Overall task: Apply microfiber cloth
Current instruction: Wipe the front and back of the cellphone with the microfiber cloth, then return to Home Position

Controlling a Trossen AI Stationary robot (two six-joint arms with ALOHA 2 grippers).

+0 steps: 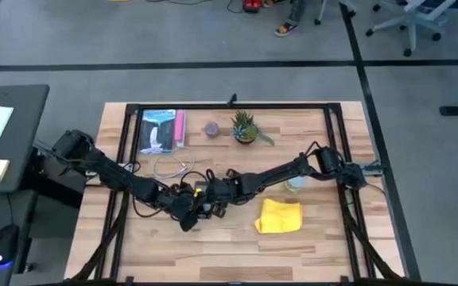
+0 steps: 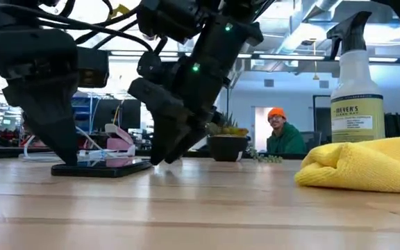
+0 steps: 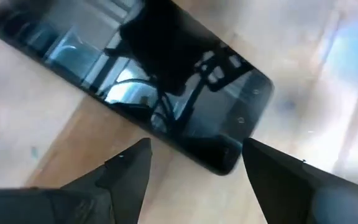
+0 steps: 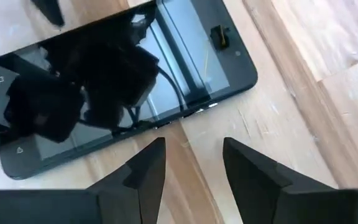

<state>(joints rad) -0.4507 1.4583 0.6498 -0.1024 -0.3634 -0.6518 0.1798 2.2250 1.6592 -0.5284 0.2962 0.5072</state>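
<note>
Sitting untouched: yellow cloth [image 1: 279, 216] lies crumpled on the desk [image 1: 308, 246], well apart from the phone [image 4: 117, 81]. Left end effector [image 3: 191, 171] and right end effector [image 4: 194, 165] both hover at the phone, fingers spread, holding nothing. Wiping not started; cloth pickup remains.

The table [image 1: 316, 238] is made of pale wooden planks, smooth and faintly sheened, with visible grain and seams. The microfiber cloth [image 2: 367, 165] is seen as soft, matt yellow fabric, bunched into rounded folds. The black smartphone [image 4: 117, 81] is faced with glossy glass in which cables and dark shapes are mirrored. The spray bottle [image 2: 356, 83] is formed of translucent plastic with a paper-like label. The jaws of both grippers are finished in dark matt plastic.
</note>
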